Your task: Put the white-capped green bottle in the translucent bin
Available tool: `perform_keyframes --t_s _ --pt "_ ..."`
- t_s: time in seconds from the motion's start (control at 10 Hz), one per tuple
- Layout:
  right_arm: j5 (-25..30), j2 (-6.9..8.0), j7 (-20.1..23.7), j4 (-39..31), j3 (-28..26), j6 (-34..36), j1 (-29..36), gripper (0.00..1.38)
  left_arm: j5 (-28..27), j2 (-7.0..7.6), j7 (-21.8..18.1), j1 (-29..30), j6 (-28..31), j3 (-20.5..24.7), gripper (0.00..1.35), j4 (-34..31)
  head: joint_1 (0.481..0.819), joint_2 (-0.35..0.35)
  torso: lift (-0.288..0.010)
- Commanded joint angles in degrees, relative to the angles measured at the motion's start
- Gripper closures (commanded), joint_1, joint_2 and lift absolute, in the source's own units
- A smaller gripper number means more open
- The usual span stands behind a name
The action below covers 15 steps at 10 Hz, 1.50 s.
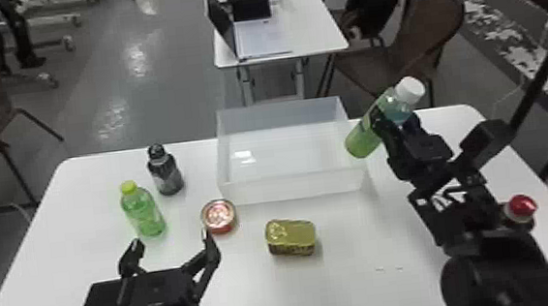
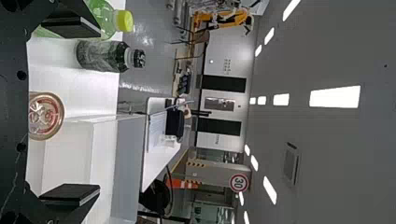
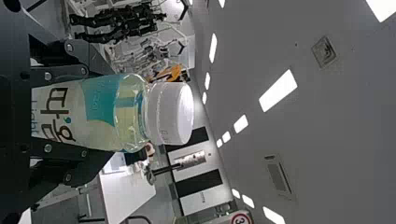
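My right gripper [image 1: 395, 130] is shut on the white-capped green bottle [image 1: 364, 139], holding it tilted at the right wall of the translucent bin [image 1: 291, 185], its cap leaning away to the right. In the right wrist view the bottle [image 3: 100, 112] lies between the fingers of my right gripper [image 3: 88, 114]. Whether its base touches the bin, I cannot tell. My left gripper [image 1: 173, 246] stands open over the front left of the table, nothing between its fingers; the left wrist view also shows my left gripper [image 2: 70, 109] spread wide.
Left of the bin stand a dark bottle [image 1: 165, 173] and a green bottle with a yellow-green cap [image 1: 143, 212]. A round can [image 1: 219, 216] and a gold tin [image 1: 290, 237] sit in front of it. A red-capped bottle [image 1: 521, 208] is beside the right arm.
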Motion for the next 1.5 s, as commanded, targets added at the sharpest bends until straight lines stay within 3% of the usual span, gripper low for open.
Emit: perform_keyframes --t_s 0.0,0.2,0.4,0.8,0.9,1.0,1.1,1.2,1.3,1.4 --pt "-0.79 0.51 0.59 8.43 1.67 -3.81 -5.29 1.17 0.0 0.01 0.01 -0.34 0.15 -0.28 0.13 0.23 0.695 0.032 -0.047" --pt "-2.46 2.53 2.61 21.97 2.55 -9.26 -11.18 1.17 0.18 0.01 -0.26 -1.48 0.41 -0.72 0.13 0.85 0.695 0.036 -0.047" --pt "-5.1 3.5 2.7 30.76 4.22 -11.63 -13.99 1.17 0.44 0.01 -0.52 -1.83 0.41 -0.72 0.13 1.29 0.695 0.03 -0.047" --pt "-7.82 3.58 2.0 36.47 7.47 -12.78 -17.06 1.15 1.06 0.01 -1.14 -1.83 0.15 -0.55 0.13 1.73 0.695 0.03 -0.046" --pt "-8.17 3.58 1.91 37.35 8.26 -11.28 -18.21 0.84 1.23 0.01 -1.31 -1.92 0.06 -0.46 0.13 1.82 0.695 0.032 -0.046" --pt "-6.86 3.41 2.7 37.44 8.18 -7.41 -19.53 0.65 1.41 0.09 -1.4 -1.66 -0.29 -0.2 0.13 1.82 0.695 0.036 -0.046" --pt "-5.63 3.06 4.2 37.35 8.18 -5.22 -20.76 0.34 1.85 0.36 -1.4 -1.57 -0.29 -0.2 0.13 1.82 0.695 0.041 -0.046" --pt "-5.19 2.62 7.1 36.91 7.91 1.55 -21.99 0.0 2.03 0.53 -1.4 -1.57 -0.38 -0.2 0.13 1.82 0.695 0.055 -0.046" --pt "-5.98 2.79 8.59 36.65 8.0 1.55 -21.9 0.01 2.03 0.8 -1.4 -1.66 -0.46 -0.28 0.13 1.82 0.695 0.069 -0.046" --pt "-6.68 3.23 8.59 34.1 8.0 1.55 -20.84 0.35 2.2 0.89 -1.4 -1.57 -0.73 -0.2 0.13 1.82 0.695 0.08 -0.046"
